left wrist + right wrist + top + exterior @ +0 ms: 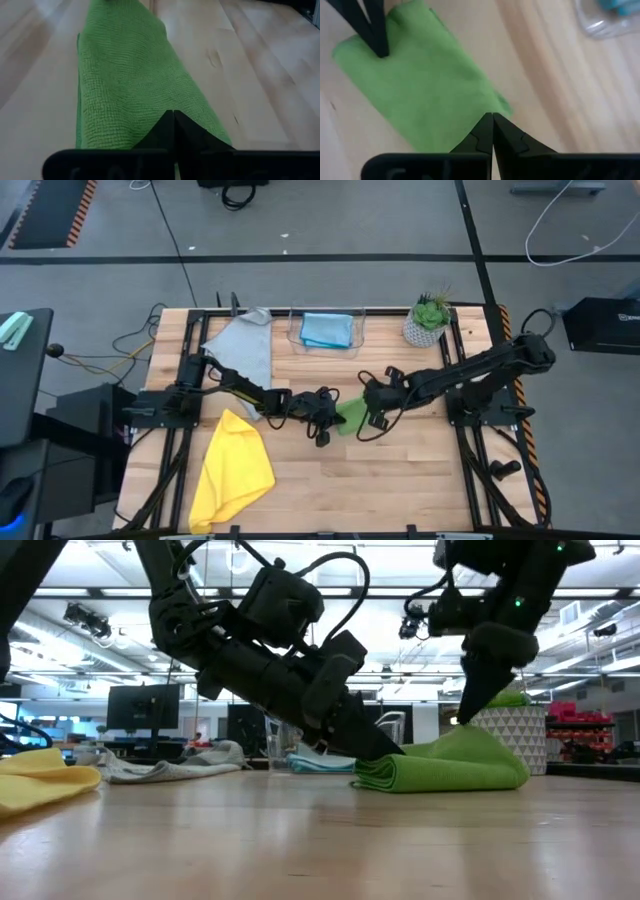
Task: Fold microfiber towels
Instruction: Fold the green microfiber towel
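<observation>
Table (pixel 400 480) of pale wood, seen with both arms meeting at the green towel (pixel 351 416), the landmark here. The green towel lies folded into a small rectangle near the table's middle, its right end raised off the wood at the right gripper's tip. Left gripper (pixel 338 418) rests on one end of the green towel, its fingers (pixel 172 131) pressed together with the tip down on the cloth; whether any fabric is pinched between them cannot be told. Right gripper (pixel 364 411) stands at the towel's opposite end, its fingers (pixel 492 132) likewise pressed together, tip at the cloth's edge. In the low view the left gripper's tip meets the fold's end at table level, while the right gripper comes down onto the towel's higher end.

Yellow towel (pixel 232 470) lies crumpled, well apart from the green towel, on the left arm's side toward the table's near edge. Grey towel (pixel 245 352) lies spread loosely beyond the left arm. Blue towel (pixel 327 330) lies folded in a clear tray (pixel 297 330) at the far edge, behind the green towel. Potted plant (pixel 430 318) stands beside the tray, by the right arm. No legible writing or brand shows on any of them.
</observation>
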`<state>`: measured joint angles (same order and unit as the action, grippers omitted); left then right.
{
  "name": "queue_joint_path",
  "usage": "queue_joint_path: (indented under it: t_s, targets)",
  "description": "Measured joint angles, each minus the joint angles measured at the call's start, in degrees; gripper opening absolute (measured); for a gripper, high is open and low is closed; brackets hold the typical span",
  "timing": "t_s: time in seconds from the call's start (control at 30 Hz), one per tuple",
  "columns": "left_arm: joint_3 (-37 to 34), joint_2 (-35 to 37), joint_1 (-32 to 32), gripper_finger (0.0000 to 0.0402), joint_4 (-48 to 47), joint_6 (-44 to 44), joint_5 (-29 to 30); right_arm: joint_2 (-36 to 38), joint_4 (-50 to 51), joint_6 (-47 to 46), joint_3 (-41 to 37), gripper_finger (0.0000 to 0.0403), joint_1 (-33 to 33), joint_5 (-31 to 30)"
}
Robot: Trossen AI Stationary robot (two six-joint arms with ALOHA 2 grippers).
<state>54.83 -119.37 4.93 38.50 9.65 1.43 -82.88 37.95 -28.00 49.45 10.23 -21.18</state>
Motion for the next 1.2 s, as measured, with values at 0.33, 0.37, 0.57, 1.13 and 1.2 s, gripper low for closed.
queue_joint_path:
  t_s: [0.33,0.37,0.57,1.13,1.2]
  targets:
    - [0.0,0.0,-0.1,0.0007,0.2,0.0,0.0,11.4,-13.8,-4.6,-5.8,0.0009,4.2,-1.4]
    - [0.0,0.0,-0.2,0.0009,0.4,0.0,-0.1,11.6,-18.5,-5.7,-7.8,0.0009,5.3,-1.7]
    - [0.0,0.0,-0.8,0.0009,0.6,0.1,0.0,8.2,-42.9,-10.2,-19.9,0.0008,10.8,-11.7]
    - [0.0,0.0,-0.4,0.0013,0.5,0.3,0.0,-7.7,-51.2,-11.9,-24.7,0.0007,8.1,-19.7]
    - [0.0,0.0,-0.2,0.0008,-0.2,-0.1,0.0,-8.9,-51.6,-12.3,-24.7,0.0007,7.4,-19.7]
